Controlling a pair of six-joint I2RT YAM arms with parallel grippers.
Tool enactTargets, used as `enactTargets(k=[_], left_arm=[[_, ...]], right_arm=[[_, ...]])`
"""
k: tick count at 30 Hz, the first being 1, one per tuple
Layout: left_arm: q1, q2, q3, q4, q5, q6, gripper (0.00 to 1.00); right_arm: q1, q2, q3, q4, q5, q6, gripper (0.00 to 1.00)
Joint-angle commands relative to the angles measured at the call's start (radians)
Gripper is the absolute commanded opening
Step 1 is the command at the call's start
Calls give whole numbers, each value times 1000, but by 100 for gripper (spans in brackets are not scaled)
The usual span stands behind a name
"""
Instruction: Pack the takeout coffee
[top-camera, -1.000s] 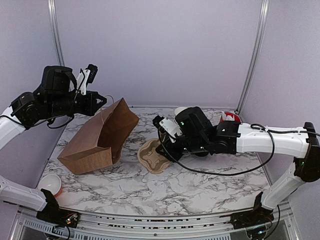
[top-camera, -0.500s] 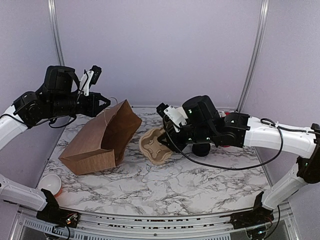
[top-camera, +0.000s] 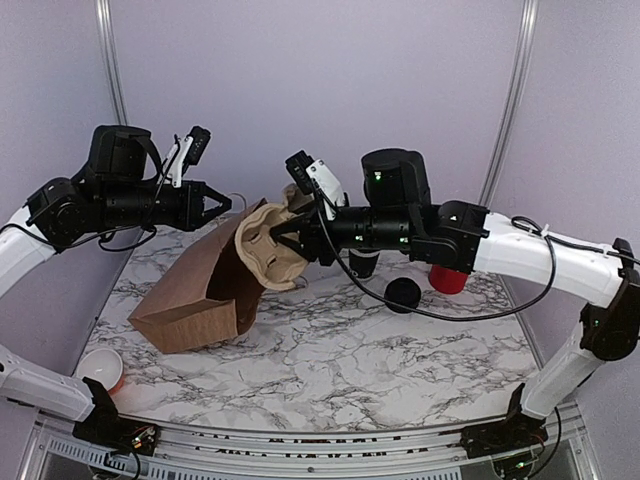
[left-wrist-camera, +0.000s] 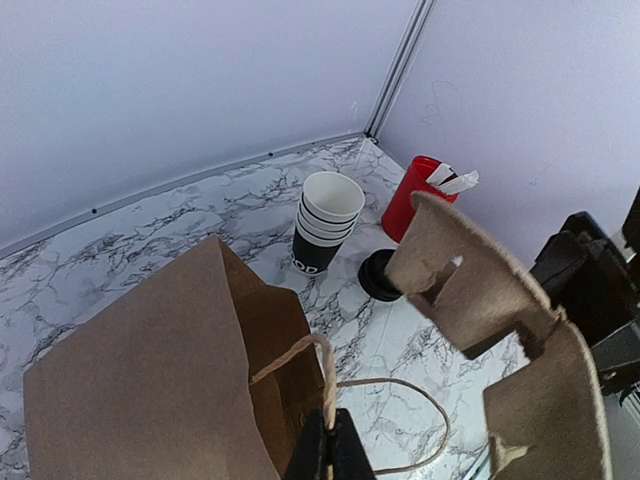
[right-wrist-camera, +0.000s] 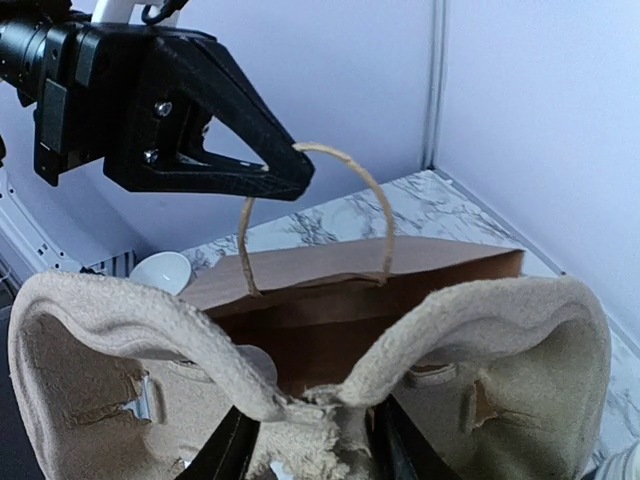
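Presently the left hand is pinching the twine handle tightly; the right hand is clamping the pulp carrier. The black cup lid is sitting on the tabletop, four o'clock from the stacked cups.

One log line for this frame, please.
left gripper: shut on bag handle | right gripper: shut on cup carrier at bag mouth | black lid: on table
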Motion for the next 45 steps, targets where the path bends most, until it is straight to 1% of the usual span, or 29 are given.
enactTargets(k=[1,4,9,15,18,24,30,36,40,45], left_arm=[[-6,-20,48,24,66,-33,0],[-6,-35,57,28,107,-35,0],[-6,-62,58,23,174,-12,0],[-6,-91,63,9,256,39,0],[-6,-89,74,10,317,54,0],[-6,-70,74,42,291,33,0],[-6,-60,20,133,251,-29,0],[-6,-63,-16,201,245,-70,0],[-5,-72,-35,222,224,-91,0],[-5,-86,-51,233,195,-98,0]], right_arm=[[-20,88,-13,234,-244,62,38],[-30,136,-50,380,-345,111,38],[-50,192,-53,448,-400,136,38],[-83,187,-95,397,-371,125,37],[-86,190,-86,324,-310,92,37],[-45,190,-67,202,-146,-16,37],[-5,199,-18,122,-65,-74,38],[10,232,53,39,9,-57,43],[20,247,87,6,45,-45,51],[23,267,141,-56,69,-54,54]])
